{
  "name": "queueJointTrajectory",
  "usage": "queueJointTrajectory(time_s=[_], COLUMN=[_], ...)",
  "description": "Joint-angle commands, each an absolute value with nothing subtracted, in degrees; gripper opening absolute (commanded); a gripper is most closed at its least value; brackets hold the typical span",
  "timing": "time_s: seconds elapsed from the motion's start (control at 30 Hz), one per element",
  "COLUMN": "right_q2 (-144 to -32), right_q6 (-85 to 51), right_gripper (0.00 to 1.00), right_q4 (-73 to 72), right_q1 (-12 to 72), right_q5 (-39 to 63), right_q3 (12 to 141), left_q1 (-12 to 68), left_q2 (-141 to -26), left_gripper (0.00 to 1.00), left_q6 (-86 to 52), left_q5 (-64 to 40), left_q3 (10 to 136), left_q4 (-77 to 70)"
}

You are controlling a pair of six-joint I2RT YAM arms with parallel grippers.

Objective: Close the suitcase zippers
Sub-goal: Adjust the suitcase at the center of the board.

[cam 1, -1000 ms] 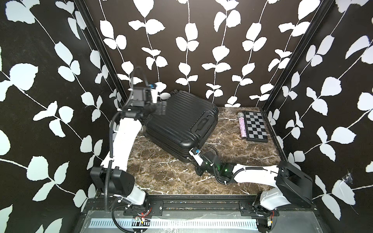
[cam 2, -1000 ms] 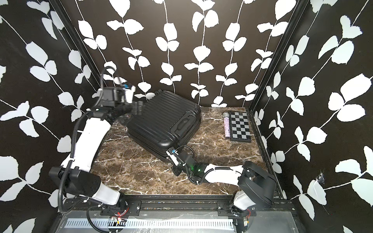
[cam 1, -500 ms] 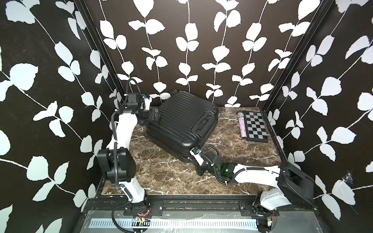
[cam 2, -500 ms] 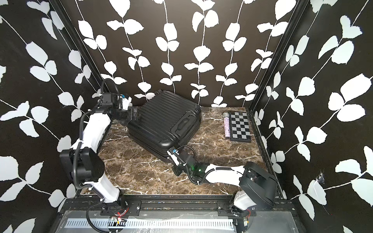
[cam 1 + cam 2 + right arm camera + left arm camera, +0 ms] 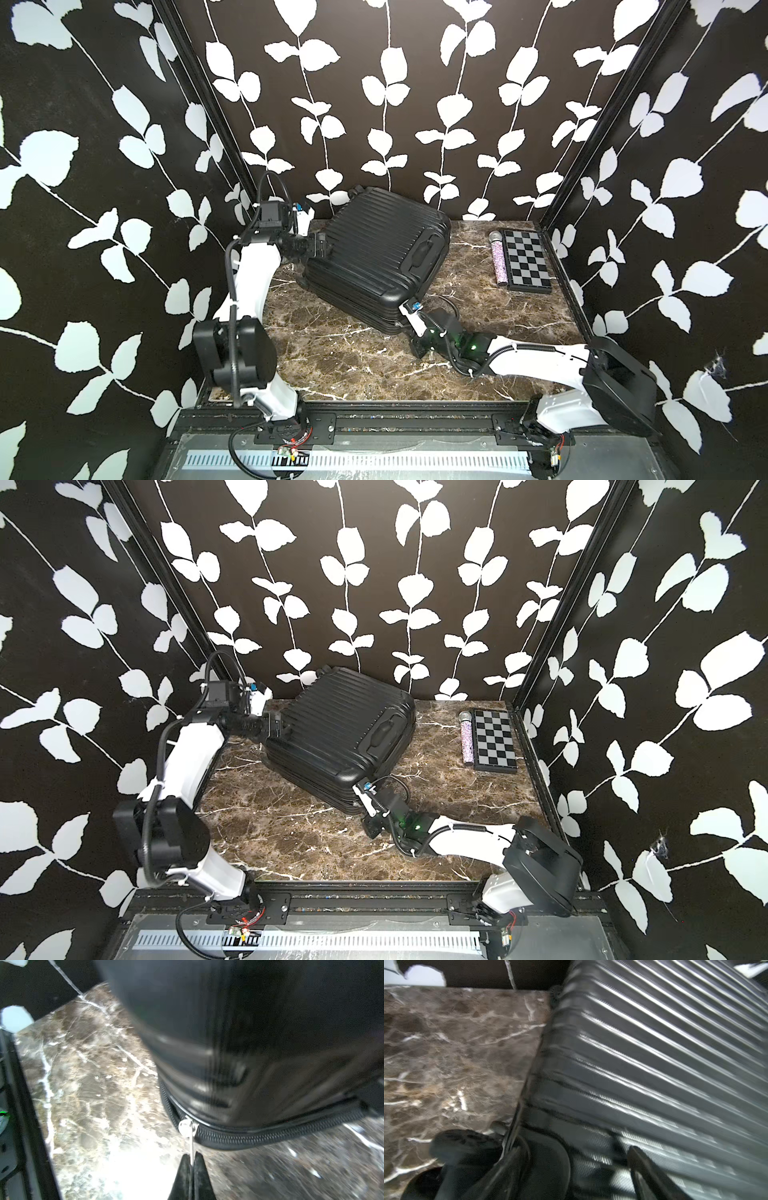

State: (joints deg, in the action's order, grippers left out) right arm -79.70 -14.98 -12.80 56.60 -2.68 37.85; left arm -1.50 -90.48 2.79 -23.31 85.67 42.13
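Note:
The black ribbed suitcase (image 5: 374,253) (image 5: 340,733) lies flat and skewed on the marble table, its shells together. In both top views my left gripper (image 5: 319,247) (image 5: 277,727) is at its left corner. In the left wrist view the jaws (image 5: 575,1159) stand apart, straddling a black wheel (image 5: 548,1163) and the ribbed shell (image 5: 654,1053). My right gripper (image 5: 402,328) (image 5: 358,808) sits low at the near corner. In the right wrist view it (image 5: 192,1156) is shut on the thin silver pull (image 5: 191,1145) of the zipper (image 5: 270,1136), whose slider (image 5: 185,1126) sits at the corner's bend.
A flat black-and-white checkered box (image 5: 525,259) (image 5: 494,739) lies at the back right, with a glittery pink tube (image 5: 497,259) beside it. Leaf-patterned walls close in the table (image 5: 353,365) on three sides. A black rail (image 5: 395,419) runs along the front edge.
My left arm has dropped and folded, bringing its gripper down against the suitcase's left corner, jaws narrowing slightly. The right arm and the suitcase's near corner have shifted a little to the right.

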Motion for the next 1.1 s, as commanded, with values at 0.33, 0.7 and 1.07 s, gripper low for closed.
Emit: queueJointTrajectory(time_s=[0.33, 0.7, 1.07], right_q2=[-73.9, -72.9, -70.5], right_q6=[-14.7, -10.5, -9.0], right_gripper=[0.00, 0.00, 0.00], right_q4=[-9.0, -4.2, -4.3], right_q1=[46.2, 38.7, 35.4], right_q5=[-7.9, -6.4, -3.7], right_q3=[34.1, 35.5, 32.5], left_q1=[7.1, 13.9, 14.1], left_q2=[-75.6, -65.9, -63.4], left_gripper=[0.80, 0.80, 0.86], left_q6=[-11.9, -18.6, 0.2], left_q5=[-29.4, -24.8, -15.0], left_q3=[67.2, 59.1, 70.7], left_q4=[35.8, 32.3, 40.4])
